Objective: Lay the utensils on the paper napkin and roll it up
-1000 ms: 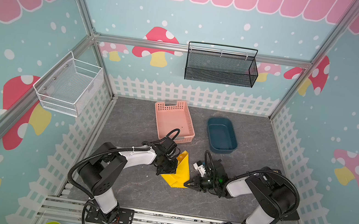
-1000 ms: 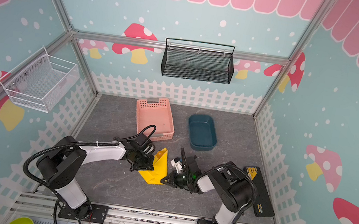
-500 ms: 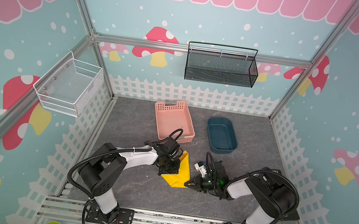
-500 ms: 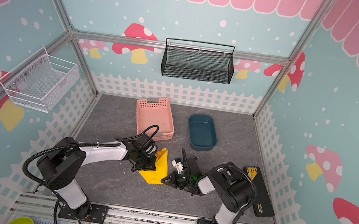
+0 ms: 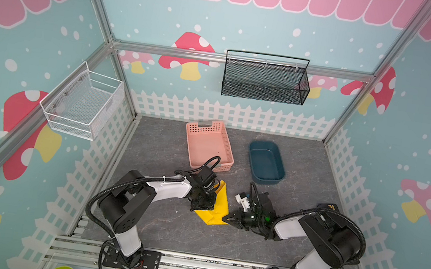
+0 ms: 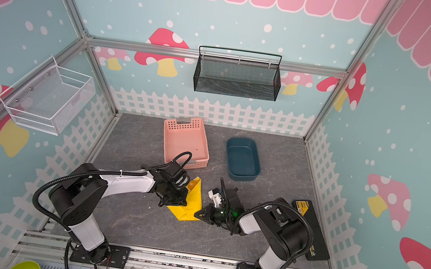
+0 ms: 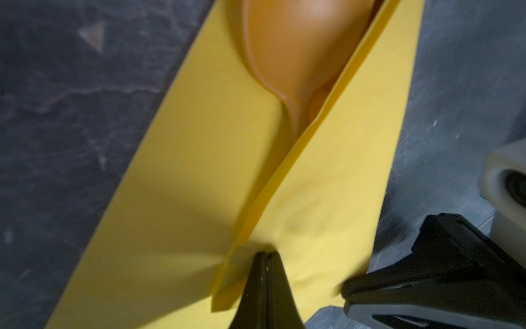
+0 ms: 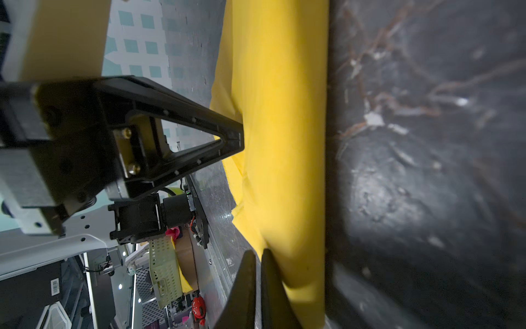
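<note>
The yellow paper napkin lies on the grey floor, folded over the utensils. An orange spoon bowl shows in the open end of the fold, also in a top view. A second orange piece peeks out beside it; the rest of the utensils is hidden. My left gripper is shut, pinching the folded-over napkin edge, which puckers at its tips. My right gripper is just opening at the napkin's near corner with its jaws almost together.
A pink basket stands just behind the left gripper. A dark blue tub sits to its right. A black wire basket hangs on the back wall, a white one on the left wall. A black device lies at the right wall.
The left gripper has edged slightly to the right over the napkin. The right arm and the folded napkin stand about as before.
</note>
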### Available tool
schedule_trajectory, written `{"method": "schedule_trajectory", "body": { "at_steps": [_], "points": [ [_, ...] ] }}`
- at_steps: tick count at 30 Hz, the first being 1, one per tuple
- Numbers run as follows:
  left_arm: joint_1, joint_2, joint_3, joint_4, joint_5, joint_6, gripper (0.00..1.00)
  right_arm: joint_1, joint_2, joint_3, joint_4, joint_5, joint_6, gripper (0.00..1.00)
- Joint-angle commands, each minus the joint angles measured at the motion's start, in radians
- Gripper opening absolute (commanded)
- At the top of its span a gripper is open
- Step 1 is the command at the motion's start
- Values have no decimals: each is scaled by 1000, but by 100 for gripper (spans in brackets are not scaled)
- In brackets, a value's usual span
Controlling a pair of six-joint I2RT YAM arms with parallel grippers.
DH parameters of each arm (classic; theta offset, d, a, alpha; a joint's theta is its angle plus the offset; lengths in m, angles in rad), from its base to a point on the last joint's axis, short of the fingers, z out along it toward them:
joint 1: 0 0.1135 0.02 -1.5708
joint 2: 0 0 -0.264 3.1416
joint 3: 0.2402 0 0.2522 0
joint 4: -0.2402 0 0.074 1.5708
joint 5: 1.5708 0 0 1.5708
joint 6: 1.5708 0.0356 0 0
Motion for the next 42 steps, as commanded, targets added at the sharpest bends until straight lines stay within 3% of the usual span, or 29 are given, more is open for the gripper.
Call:
{"method": "schedule_trajectory", "body": {
  "at_steps": [1, 10, 17, 23, 27, 42],
  "points": [
    [-2, 18, 8, -19, -22, 20, 4, -30, -44, 58, -92, 19, -54, 12],
    [-3, 17, 10, -19, -23, 20, 4, -120, -7, 329, -529, 158, -365, 25],
    [-2, 12, 5, -19, -22, 18, 4, -120, 124, 501, -613, 150, -438, 34],
    [-2, 11, 2, -19, -23, 16, 4, -121, 207, 574, -616, 140, -446, 34],
    [-3, 8, -1, -19, -24, 16, 4, -120, 240, 596, -615, 134, -447, 32],
    [-2, -20, -1, -28, -28, 13, 4, -124, 235, 562, -586, 138, -429, 1]
  ]
}}
